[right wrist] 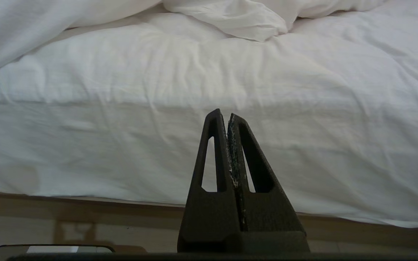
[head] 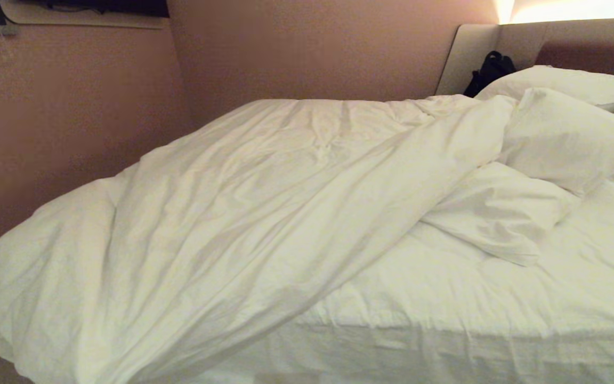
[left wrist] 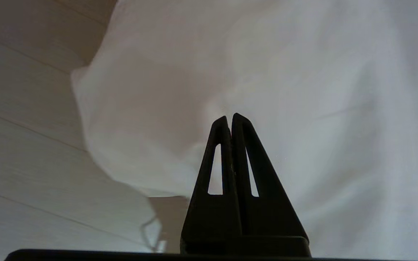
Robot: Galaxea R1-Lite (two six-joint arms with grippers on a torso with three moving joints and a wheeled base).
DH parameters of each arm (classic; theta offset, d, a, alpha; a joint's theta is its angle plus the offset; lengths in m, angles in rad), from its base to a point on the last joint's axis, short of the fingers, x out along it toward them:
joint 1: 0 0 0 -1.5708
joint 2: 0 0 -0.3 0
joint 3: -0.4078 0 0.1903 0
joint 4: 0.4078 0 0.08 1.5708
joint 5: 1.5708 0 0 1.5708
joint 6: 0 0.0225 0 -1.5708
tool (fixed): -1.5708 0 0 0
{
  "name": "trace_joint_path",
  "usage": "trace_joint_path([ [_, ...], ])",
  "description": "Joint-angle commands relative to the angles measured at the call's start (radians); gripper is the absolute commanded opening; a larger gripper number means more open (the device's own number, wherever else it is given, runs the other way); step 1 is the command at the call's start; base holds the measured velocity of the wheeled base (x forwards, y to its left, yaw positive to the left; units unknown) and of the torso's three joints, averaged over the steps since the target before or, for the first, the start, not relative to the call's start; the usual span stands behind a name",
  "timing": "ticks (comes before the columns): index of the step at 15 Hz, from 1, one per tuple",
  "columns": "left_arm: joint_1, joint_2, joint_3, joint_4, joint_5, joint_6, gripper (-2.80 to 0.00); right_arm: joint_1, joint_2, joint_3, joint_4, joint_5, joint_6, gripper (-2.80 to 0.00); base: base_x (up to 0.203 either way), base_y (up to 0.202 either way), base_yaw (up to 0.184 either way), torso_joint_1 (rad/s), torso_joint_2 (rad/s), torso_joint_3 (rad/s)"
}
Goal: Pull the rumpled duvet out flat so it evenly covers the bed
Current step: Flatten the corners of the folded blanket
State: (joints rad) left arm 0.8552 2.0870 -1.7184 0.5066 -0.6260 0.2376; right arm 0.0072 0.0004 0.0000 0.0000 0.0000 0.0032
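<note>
At the near edge of the bed (right wrist: 180, 152), the right claw (right wrist: 228, 115) is sitting closed and empty, facing the sheeted mattress side. The left claw (left wrist: 229, 116) is likewise closed on nothing, pointing at a hanging corner of the duvet (head: 221, 213) above the plank floor (left wrist: 24, 145), probably lining up a grip. The duvet is lying bunched along the bed's left, its long axis running diagonally from near-left corner toward the pillows (head: 563, 138), leaving the right mattress half bare. Beyond, a black bag (head: 491, 69) is leaning against the headboard (head: 573, 45).

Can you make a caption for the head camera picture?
Rumpled duvet bunched on the bed's left side, pillows uncovered.
</note>
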Motion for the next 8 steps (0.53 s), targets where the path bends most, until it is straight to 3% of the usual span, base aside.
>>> trace_joint_path([
  [1,0.033,0.037,0.01,0.007,-0.048,0.08,-2.8,0.0,0.0,0.0,0.0,0.0,0.0,-2.8,0.0,0.0,0.0,0.0,0.0,0.0],
  [4,0.078,0.063,0.032,0.01,-0.164,0.202,-2.8,0.0,0.0,0.0,0.0,0.0,0.0,-2.8,0.0,0.0,0.0,0.0,0.0,0.0],
  [5,0.1,0.087,0.033,0.011,-0.224,0.279,-2.8,0.0,0.0,0.0,0.0,0.0,0.0,-2.8,0.0,0.0,0.0,0.0,0.0,0.0],
  [8,0.117,0.144,0.031,0.006,-0.254,0.326,-2.8,0.0,0.0,0.0,0.0,0.0,0.0,-2.8,0.0,0.0,0.0,0.0,0.0,0.0],
])
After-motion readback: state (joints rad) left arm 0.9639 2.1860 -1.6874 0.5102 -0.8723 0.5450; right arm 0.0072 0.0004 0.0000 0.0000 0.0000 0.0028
